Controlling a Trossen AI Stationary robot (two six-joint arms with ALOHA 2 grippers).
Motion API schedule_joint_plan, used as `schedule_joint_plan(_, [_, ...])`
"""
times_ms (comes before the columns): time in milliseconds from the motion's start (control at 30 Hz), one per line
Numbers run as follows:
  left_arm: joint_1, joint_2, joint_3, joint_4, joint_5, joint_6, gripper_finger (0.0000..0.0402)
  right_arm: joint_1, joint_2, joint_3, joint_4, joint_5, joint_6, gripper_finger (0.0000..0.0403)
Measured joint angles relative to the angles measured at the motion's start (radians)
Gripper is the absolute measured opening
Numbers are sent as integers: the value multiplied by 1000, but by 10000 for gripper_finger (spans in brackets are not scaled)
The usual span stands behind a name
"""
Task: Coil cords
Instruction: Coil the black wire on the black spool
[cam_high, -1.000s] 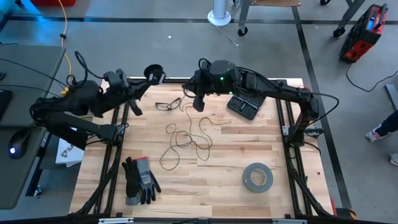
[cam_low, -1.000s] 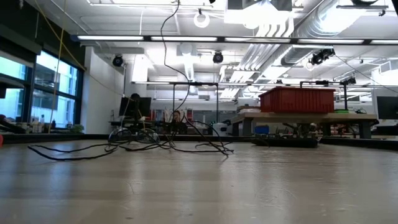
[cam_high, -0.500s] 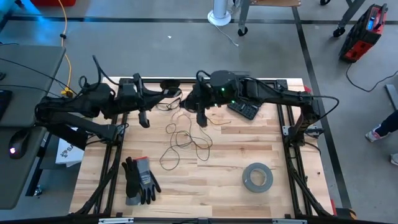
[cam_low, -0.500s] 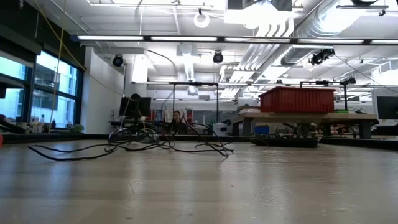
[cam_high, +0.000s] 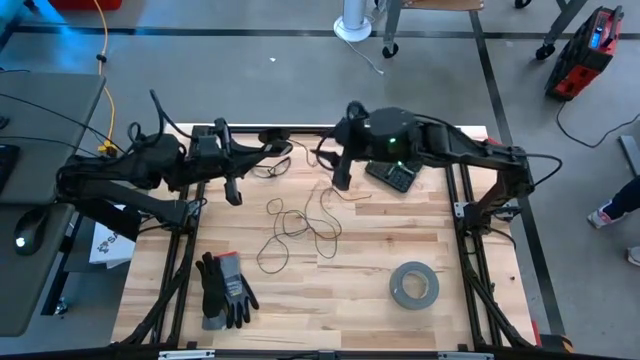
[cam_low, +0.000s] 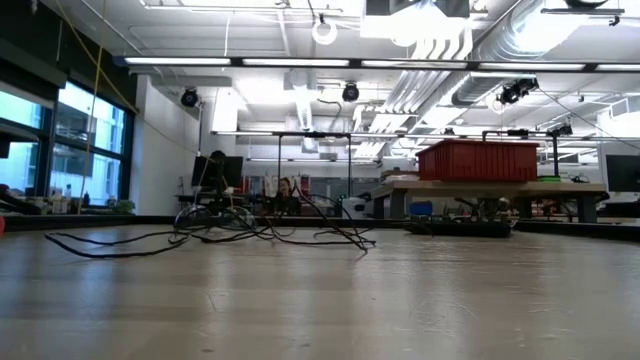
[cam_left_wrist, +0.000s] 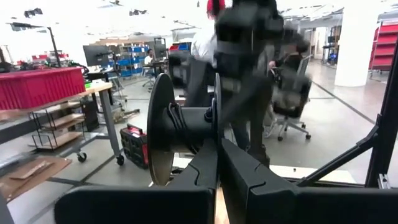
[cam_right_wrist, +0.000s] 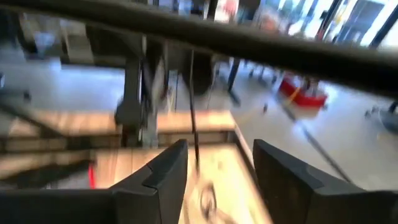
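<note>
The left gripper (cam_high: 262, 150) is positioned over the far edge of the table (cam_high: 380, 240), with its fingers (cam_left_wrist: 249, 180) pressed together on the rim of one flange of the small black spool (cam_left_wrist: 180, 127). The spool's hub and its other flat round flange stand to the left of the fingertips in the left wrist view. The right gripper (cam_high: 341, 178) hangs above the far part of the table, just beside the left gripper's fingers and apart from them. Its fingers (cam_right_wrist: 161, 177) are spread, with a clear gap between them, and they grip nothing. A thin dark strand of the cord (cam_right_wrist: 193, 124) runs through that gap without visible contact on either finger. The rest of the cord (cam_high: 300, 222) lies in loose, tangled loops on the table, below and slightly nearer than both sets of fingers. In the low view the same loops (cam_low: 215, 235) rest flat on the table surface. Safety glasses (cam_high: 270, 165) lie on the table between the two grippers.
</note>
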Motion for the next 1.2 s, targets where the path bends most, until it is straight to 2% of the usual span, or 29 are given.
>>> schedule_joint_plan(167, [0, 37, 0, 11, 25, -9, 3, 0, -3, 0, 116, -36, -3, 156])
schedule_joint_plan(333, [0, 79, 0, 44, 32, -14, 3, 0, 7, 0, 100, -73, 6, 139])
schedule_joint_plan(533, [-1, 102, 0, 47, 37, -7, 3, -1, 3, 0, 67, -184, 93, 138])
schedule_joint_plan(867, [-1, 105, 0, 27, 33, -6, 3, 0, -12, 0, 15, -251, 113, 138])
schedule_joint_plan(1033, [0, 105, 0, 12, 26, -6, 3, -1, -51, 0, 16, -265, 138, 138])
schedule_joint_plan(1200, [0, 109, 0, 33, 30, -6, 3, 3, -35, 1, 6, -269, 157, 138])
